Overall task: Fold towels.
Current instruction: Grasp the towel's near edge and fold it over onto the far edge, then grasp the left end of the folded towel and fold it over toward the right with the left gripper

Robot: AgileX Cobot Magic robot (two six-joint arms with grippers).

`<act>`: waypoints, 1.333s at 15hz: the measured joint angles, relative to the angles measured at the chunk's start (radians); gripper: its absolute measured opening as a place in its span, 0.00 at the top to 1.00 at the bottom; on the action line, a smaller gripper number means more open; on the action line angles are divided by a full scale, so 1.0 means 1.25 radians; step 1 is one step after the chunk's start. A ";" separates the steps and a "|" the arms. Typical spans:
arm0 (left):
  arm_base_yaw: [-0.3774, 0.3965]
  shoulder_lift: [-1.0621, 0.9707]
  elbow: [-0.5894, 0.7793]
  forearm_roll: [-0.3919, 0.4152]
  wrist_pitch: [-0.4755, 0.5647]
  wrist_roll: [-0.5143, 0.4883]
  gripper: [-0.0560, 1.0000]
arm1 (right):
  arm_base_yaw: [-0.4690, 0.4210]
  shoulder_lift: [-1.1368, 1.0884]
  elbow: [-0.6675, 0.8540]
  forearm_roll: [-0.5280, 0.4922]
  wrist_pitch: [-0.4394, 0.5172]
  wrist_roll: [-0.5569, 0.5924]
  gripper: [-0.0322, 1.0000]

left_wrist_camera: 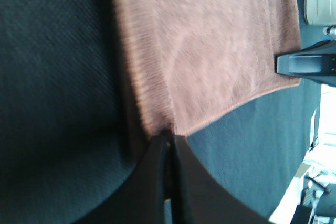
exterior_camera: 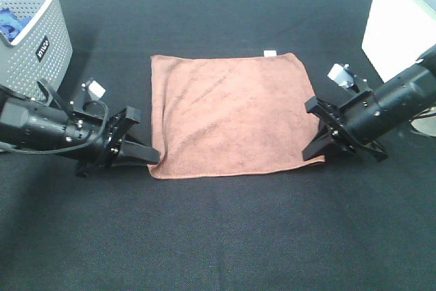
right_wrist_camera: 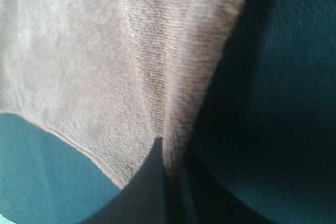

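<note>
Towel (exterior_camera: 228, 114) lies flat, roughly square, mid black mat (exterior_camera: 225, 236), white tag (exterior_camera: 270, 52) on its far edge at 12. We note L gripper (exterior_camera: 151, 157) at the 7 o'clock corner, jaws pressed together, pinching that corner. R gripper (exterior_camera: 315, 151) at the 5 o'clock corner, likewise nipping cloth. Both arms equally near. We judge the fold goes toward 12, crease along the 3–9 axis. Mat bare ahead; basket (exterior_camera: 41, 39) at 10, white box (exterior_camera: 402, 25) at 2, both well apart.

A grey perforated basket (exterior_camera: 49, 40) at ten o'clock holds a blue cloth (exterior_camera: 8, 22). A white box (exterior_camera: 400, 25) sits at two o'clock.
</note>
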 joint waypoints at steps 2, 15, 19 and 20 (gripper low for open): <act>0.000 -0.050 0.050 0.015 -0.022 -0.005 0.94 | 0.000 -0.054 0.042 -0.033 -0.007 0.020 0.97; 0.000 -0.276 0.271 0.080 -0.039 -0.058 0.94 | 0.001 -0.214 0.258 -0.062 -0.003 0.043 0.97; 0.000 -0.275 0.141 0.080 -0.110 -0.065 0.94 | 0.002 -0.201 0.052 -0.063 0.004 0.043 0.97; 0.000 -0.268 0.102 0.080 -0.136 -0.065 0.94 | 0.002 -0.186 0.002 -0.063 0.008 0.043 0.97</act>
